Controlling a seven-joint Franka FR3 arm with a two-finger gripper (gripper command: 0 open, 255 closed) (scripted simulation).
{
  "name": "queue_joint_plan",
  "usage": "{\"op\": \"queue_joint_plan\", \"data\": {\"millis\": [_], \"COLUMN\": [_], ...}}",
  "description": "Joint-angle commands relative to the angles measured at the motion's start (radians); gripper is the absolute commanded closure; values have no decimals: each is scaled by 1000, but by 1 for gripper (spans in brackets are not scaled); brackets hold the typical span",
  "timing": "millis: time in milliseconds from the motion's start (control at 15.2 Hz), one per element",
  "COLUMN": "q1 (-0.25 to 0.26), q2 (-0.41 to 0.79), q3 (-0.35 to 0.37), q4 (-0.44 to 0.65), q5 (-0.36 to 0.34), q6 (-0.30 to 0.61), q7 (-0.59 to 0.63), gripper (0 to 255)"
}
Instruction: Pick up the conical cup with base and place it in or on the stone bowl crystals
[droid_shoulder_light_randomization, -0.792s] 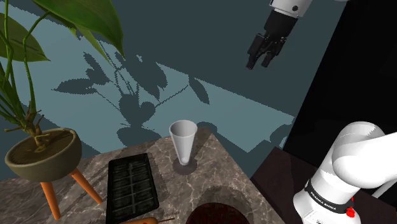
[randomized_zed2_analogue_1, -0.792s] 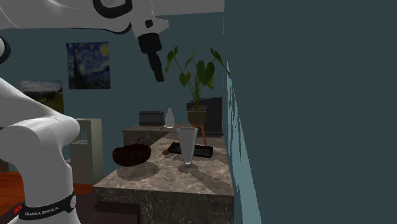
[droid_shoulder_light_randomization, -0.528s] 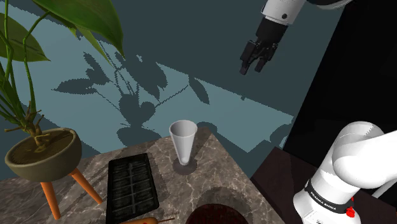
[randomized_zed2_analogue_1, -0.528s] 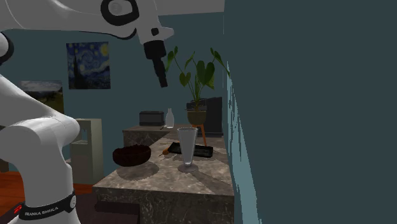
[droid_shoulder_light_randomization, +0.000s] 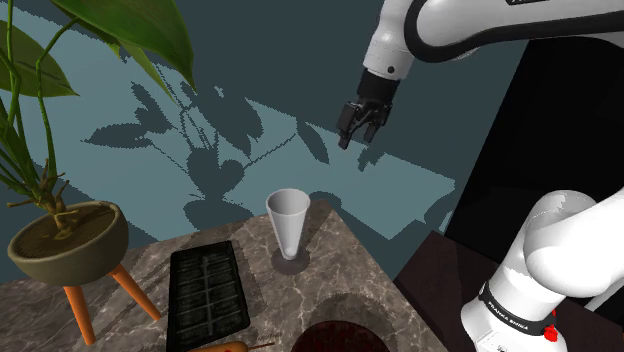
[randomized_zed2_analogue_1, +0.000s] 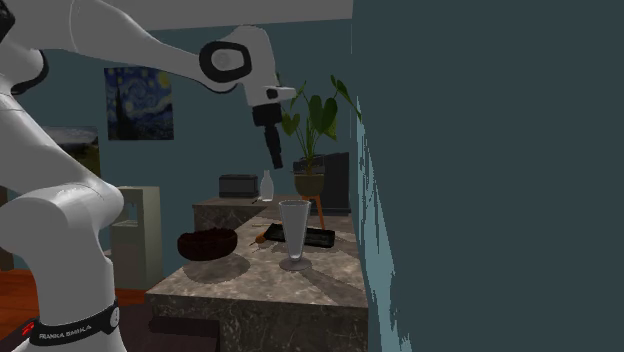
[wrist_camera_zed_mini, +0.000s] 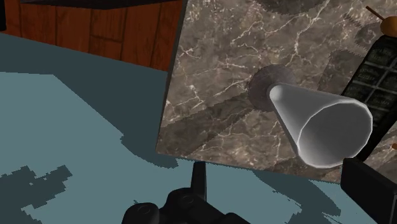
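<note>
One white arm reaches up and to the left in the shoulder view, and its black gripper (droid_shoulder_light_randomization: 354, 136) hangs in the air well above the marble counter (droid_shoulder_light_randomization: 345, 262), in front of the teal wall, with its fingers a little apart and nothing between them. The conical cup (droid_shoulder_light_randomization: 288, 224), pale grey, stands upright on its round base near the counter's far edge, below the gripper and toward this view's left. A dark gridded tray (droid_shoulder_light_randomization: 207, 290) lies just beside the cup on the left, a dark bowl (droid_shoulder_light_randomization: 345, 337) sits at the bottom edge, and a potted plant (droid_shoulder_light_randomization: 66, 240) on wooden legs stands at the far left. In the second exterior view the gripper (randomized_zed2_analogue_1: 275, 160) points downward, high over the counter and to this view's left of the conical cup (randomized_zed2_analogue_1: 294, 232), well apart from it; the dark bowl (randomized_zed2_analogue_1: 208, 243) rests near the counter's left side, and the tray (randomized_zed2_analogue_1: 319, 238) lies behind the cup. In the wrist view the two fingers (wrist_camera_zed_mini: 199, 175) stand wide apart and clasp nothing; the conical cup (wrist_camera_zed_mini: 321, 119) stands on the marble beyond them, its open mouth toward the camera, nearer the right-hand finger, with the tray (wrist_camera_zed_mini: 375, 70) just past it.
</note>
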Motion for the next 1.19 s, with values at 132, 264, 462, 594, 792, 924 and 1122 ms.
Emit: {"op": "queue_joint_plan", "data": {"millis": [132, 264, 462, 594, 792, 924, 1122], "q1": [15, 23, 34, 41, 46, 47, 49], "q2": [114, 176, 274, 341, 392, 407, 432], "q3": [34, 53, 80, 98, 110, 114, 120], "q4": [3, 10, 29, 47, 54, 43, 26], "q5": [22, 30, 38, 40, 40, 39, 37], "q6": [93, 139, 204, 244, 282, 310, 351], "q7": [10, 17, 29, 37, 44, 45, 47], "gripper": [0, 0, 0, 0, 0, 0, 0]}}
